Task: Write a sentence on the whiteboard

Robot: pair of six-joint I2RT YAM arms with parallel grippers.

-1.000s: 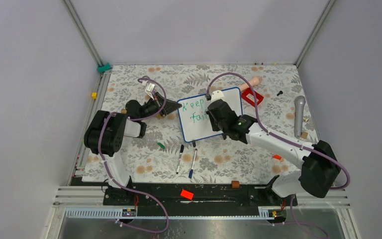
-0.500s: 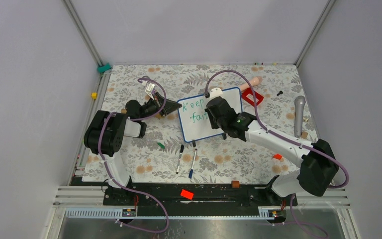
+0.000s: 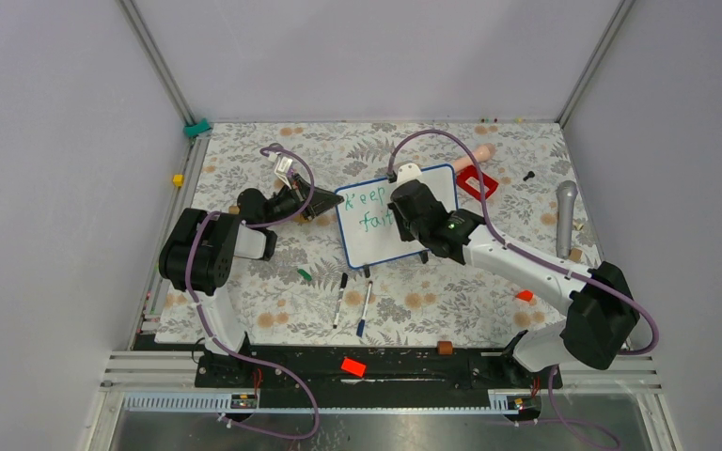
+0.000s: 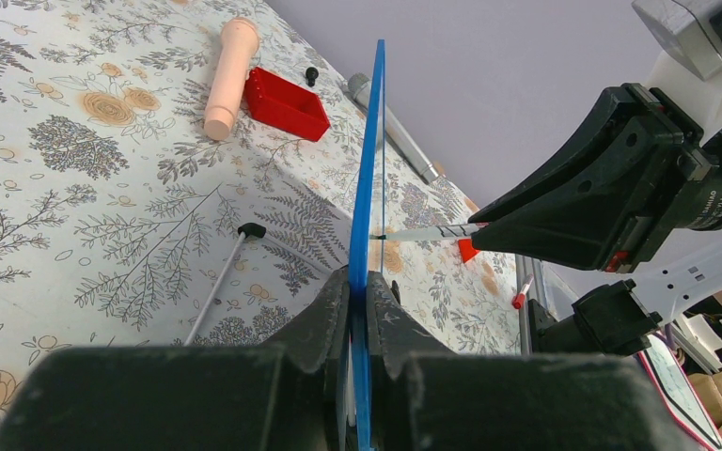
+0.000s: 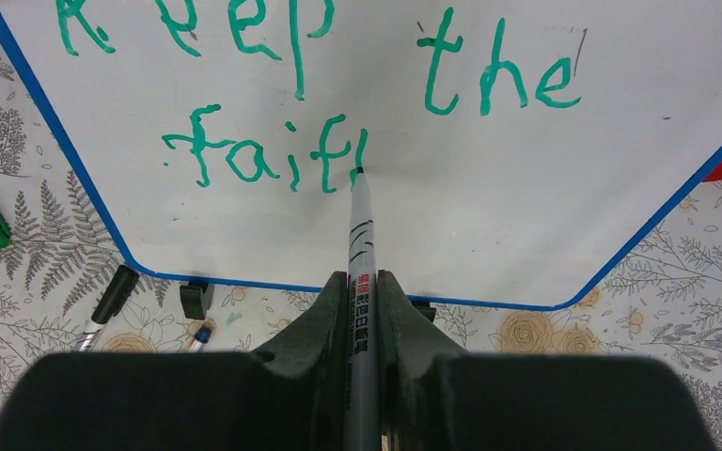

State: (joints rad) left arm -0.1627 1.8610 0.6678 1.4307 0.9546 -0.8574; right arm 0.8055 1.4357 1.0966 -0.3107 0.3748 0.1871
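The whiteboard (image 3: 376, 240) with its blue rim stands upright on two black feet at mid table; it also shows in the right wrist view (image 5: 489, 225) and edge-on in the left wrist view (image 4: 368, 178). Green writing on it reads "Keep the" above "fait" (image 5: 273, 155), the last stroke unfinished. My left gripper (image 3: 324, 203) is shut on the board's left rim (image 4: 361, 310). My right gripper (image 3: 406, 209) is shut on a grey marker (image 5: 361, 272), whose tip touches the board just after "fait".
Two capped markers (image 3: 340, 297) (image 3: 365, 306) and a green cap (image 3: 304, 274) lie in front of the board. Behind it are a red tray (image 3: 478, 181), a beige handle (image 3: 478, 155), a grey microphone (image 3: 564, 218) and a black screw (image 3: 528, 175).
My right gripper has shifted slightly up and left along the second line while the marker adds to "fait". The left gripper and board have not moved.
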